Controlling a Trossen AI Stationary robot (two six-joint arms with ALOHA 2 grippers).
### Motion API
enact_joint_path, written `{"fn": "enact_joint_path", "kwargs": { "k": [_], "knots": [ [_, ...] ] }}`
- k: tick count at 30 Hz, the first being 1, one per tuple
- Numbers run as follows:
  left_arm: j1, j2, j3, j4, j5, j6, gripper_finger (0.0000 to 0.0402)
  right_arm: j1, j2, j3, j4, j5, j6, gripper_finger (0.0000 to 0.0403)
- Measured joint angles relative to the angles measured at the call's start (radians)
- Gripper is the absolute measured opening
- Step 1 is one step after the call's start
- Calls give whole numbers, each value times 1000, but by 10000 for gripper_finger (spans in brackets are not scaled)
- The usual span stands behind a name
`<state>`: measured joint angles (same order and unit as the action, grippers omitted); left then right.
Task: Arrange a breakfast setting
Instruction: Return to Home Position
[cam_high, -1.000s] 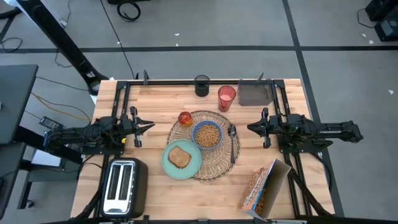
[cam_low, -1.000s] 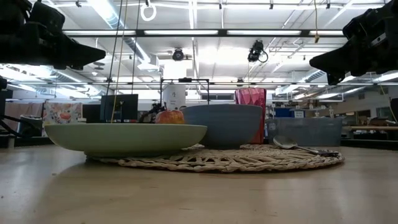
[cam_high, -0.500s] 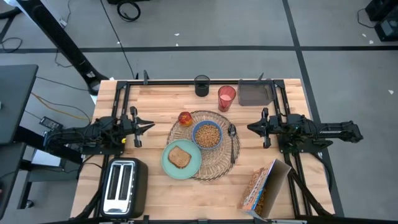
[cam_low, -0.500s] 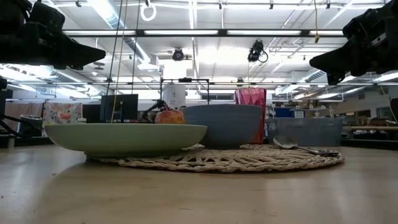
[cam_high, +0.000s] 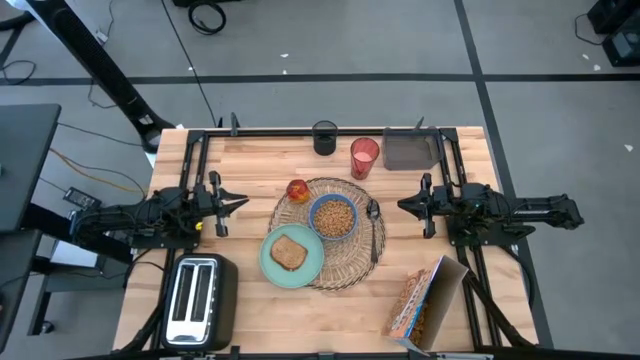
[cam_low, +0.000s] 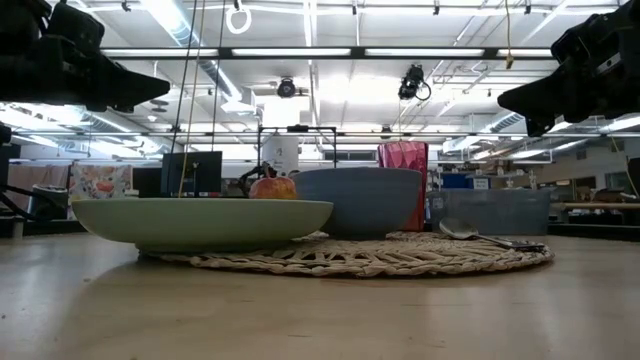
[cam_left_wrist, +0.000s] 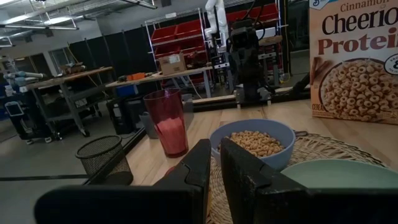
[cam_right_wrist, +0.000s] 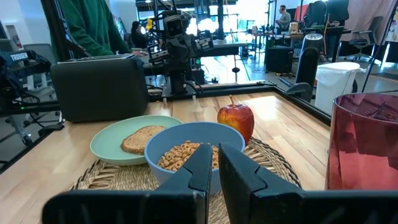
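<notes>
The round wicker placemat lies mid-table. On it sit the teal plate with a slice of toast, the blue bowl of cereal, the dark spoon and the red apple at its far left edge. The translucent red cup stands on the table behind the mat. The orange cereal box stands at the near right. My left gripper hovers left of the mat, slightly open and empty. My right gripper hovers right of the mat, shut and empty.
A silver toaster stands at the near left. A grey tray and a black mesh cup stand along the far edge. A person in a green top stands beyond the table in the right wrist view.
</notes>
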<state>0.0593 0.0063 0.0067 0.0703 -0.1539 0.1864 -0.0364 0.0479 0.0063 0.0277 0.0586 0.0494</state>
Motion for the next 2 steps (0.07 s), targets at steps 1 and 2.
{"fn": "enact_joint_path", "kwargs": {
  "k": [1,2],
  "knots": [
    [0,0,0,0,0,0,46,0,0,0,0,0,0,39],
    [0,0,0,0,0,0,46,0,0,0,0,0,0,39]
  ]
}}
